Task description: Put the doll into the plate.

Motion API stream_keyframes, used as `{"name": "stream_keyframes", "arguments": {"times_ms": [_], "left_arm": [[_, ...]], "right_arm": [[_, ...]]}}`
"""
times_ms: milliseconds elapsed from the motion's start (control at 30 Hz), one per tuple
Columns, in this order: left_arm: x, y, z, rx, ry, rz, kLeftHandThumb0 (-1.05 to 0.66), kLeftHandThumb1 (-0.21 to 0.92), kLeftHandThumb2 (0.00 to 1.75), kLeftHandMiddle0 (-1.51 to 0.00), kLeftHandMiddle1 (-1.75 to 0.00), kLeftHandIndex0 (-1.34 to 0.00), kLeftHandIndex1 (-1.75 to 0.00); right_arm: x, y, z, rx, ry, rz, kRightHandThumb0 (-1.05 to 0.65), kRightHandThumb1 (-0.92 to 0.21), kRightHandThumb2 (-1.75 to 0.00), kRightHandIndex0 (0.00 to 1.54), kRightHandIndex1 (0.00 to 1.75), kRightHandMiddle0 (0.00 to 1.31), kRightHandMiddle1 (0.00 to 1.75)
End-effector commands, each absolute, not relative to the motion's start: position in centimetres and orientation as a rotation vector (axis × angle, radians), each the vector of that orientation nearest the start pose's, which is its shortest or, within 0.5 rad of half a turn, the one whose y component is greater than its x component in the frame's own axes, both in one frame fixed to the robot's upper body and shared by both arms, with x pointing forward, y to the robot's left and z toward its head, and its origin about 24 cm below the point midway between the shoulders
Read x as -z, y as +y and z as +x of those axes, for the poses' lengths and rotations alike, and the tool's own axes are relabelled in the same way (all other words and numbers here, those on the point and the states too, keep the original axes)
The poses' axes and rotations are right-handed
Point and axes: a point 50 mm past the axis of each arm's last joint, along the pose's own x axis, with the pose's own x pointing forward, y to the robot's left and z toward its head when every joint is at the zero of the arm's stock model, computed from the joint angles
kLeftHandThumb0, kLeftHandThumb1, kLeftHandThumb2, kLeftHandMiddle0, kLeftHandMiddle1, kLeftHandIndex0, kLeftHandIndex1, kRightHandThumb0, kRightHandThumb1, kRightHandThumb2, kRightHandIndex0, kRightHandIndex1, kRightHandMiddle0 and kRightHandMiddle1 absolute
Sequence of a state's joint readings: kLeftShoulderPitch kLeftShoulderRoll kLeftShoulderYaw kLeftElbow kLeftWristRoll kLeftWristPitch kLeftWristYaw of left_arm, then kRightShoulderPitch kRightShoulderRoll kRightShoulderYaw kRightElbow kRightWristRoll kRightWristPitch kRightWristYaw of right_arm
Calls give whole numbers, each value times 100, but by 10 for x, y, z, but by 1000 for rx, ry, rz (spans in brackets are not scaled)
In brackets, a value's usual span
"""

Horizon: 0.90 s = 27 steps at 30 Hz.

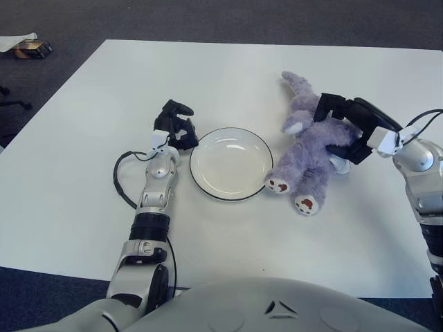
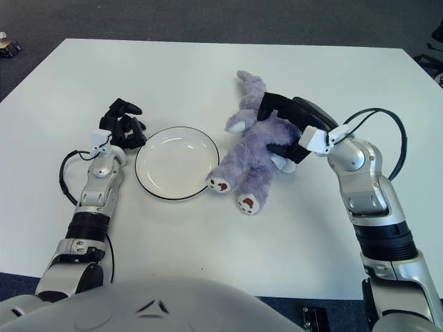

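Right hand (image 1: 346, 131) clamped on doll (image 1: 308, 155), right of plate (image 1: 230, 163). Left hand (image 1: 174, 126) curled, left of plate. Risk: limp legs snagging rim, tipping plate.

Head stereo pair, fwd-down, same table (image 1: 83, 207).

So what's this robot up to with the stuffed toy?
The right robot hand is gripping a fuzzy purple plush doll around its middle, on the white table. The doll lies just right of a round white plate with a dark rim, one foot at the plate's edge, so it is not in the plate yet. The left robot hand shows at the plate's left side, fingers curled, holding nothing.
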State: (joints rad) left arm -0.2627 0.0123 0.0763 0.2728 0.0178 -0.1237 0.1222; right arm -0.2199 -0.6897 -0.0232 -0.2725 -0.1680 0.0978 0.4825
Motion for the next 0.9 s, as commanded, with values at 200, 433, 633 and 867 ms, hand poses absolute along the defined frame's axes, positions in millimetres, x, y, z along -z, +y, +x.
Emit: {"name": "stream_keyframes", "arguments": {"times_ms": [200, 433, 633, 867], "left_arm": [[-41, 158, 294, -137, -36, 21, -1, 25, 141, -55, -175, -54, -175], [-41, 158, 294, -140, -32, 20, -1, 25, 140, -55, -175, -54, -175], [-41, 158, 295, -140, -33, 19, -1, 25, 140, -55, -175, -54, -175], [-40, 158, 295, -141, -34, 22, -1, 25, 140, -55, -175, -54, -175]], "right_arm": [[-195, -214, 271, -395, -166, -765, 0, -4, -163, 84, 170, 58, 175], [-207, -217, 279, -331, -95, -711, 0, -4, -162, 84, 170, 58, 175], [-207, -226, 295, -294, 2, -563, 0, -4, -161, 85, 167, 58, 175], [-183, -256, 324, -249, 134, -292, 0, -5, -159, 85, 164, 58, 175]]}}
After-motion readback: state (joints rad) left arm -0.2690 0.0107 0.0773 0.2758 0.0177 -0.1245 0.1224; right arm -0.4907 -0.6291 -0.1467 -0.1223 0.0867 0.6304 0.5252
